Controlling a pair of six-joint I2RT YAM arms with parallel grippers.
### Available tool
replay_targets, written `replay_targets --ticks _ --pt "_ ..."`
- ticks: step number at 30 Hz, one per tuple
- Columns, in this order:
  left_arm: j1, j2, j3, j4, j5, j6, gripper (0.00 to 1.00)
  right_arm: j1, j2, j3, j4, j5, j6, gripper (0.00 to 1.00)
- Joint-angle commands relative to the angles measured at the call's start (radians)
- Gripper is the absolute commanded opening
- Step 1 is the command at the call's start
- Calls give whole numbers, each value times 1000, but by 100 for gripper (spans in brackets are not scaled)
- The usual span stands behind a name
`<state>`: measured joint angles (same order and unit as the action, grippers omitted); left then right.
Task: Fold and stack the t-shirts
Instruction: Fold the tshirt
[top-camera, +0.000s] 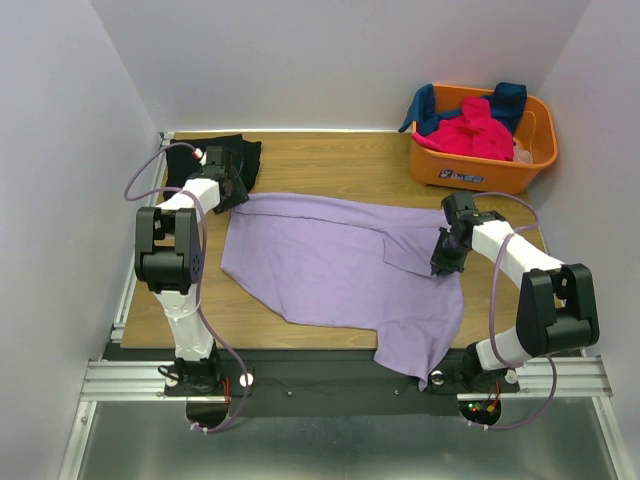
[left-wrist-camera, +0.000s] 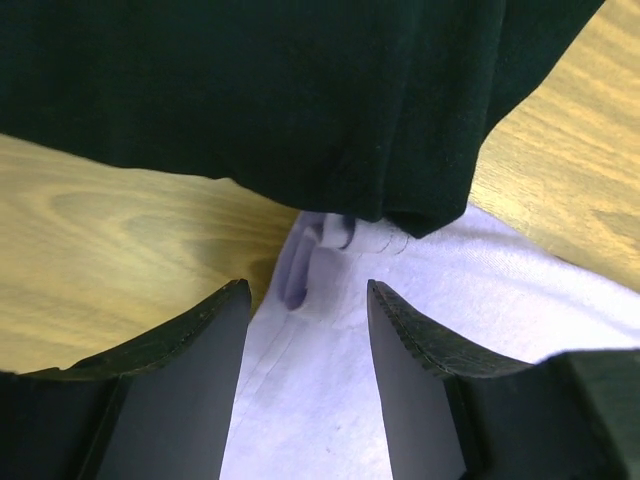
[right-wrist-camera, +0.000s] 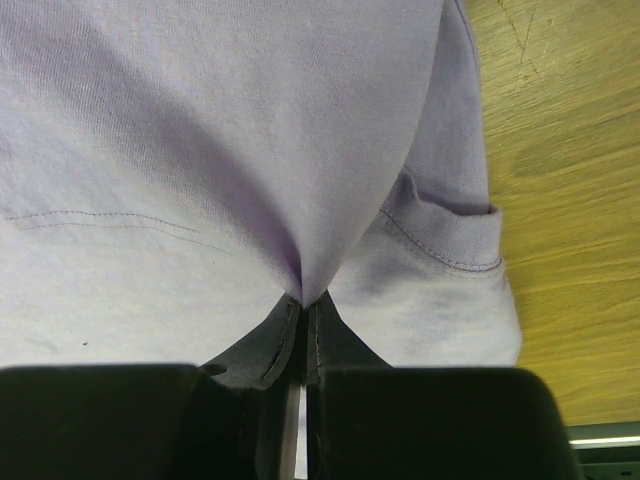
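- Lavender shirt: lies spread out across the middle of the wooden counter. One end hangs over the near edge at 5 o'clock.
- Black shirt: lies folded in the 10 o'clock corner of the counter. In the left wrist view its edge overlaps the tip of the lavender shirt.
- Orange basket: stands at the 2 o'clock corner, apart from the lavender shirt. It holds a pink shirt, and a dark blue shirt drapes over its far rim.
- Left fingers: spread apart at the 10 o'clock tip of the lavender shirt. One finger sits on each side of a puckered hem just below the black shirt's edge, and no cloth is clamped between them.
- Right fingers: pressed together, pinching a fold of the lavender shirt near its 3 o'clock edge. The cloth draws into a peak at the pinch. A sleeve cuff lies at 2 o'clock from the pinch, with bare counter beyond it.
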<state>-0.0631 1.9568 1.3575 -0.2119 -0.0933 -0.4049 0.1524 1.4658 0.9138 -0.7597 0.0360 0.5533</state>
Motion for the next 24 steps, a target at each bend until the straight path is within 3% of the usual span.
replay_targets --ticks 1,24 --pt "5 -107 -9 5 -56 1 62 9 -4 25 -20 -7 -12 0" --pt "-18 -16 -3 11 12 -15 61 9 -5 25 -20 -8 -6 0"
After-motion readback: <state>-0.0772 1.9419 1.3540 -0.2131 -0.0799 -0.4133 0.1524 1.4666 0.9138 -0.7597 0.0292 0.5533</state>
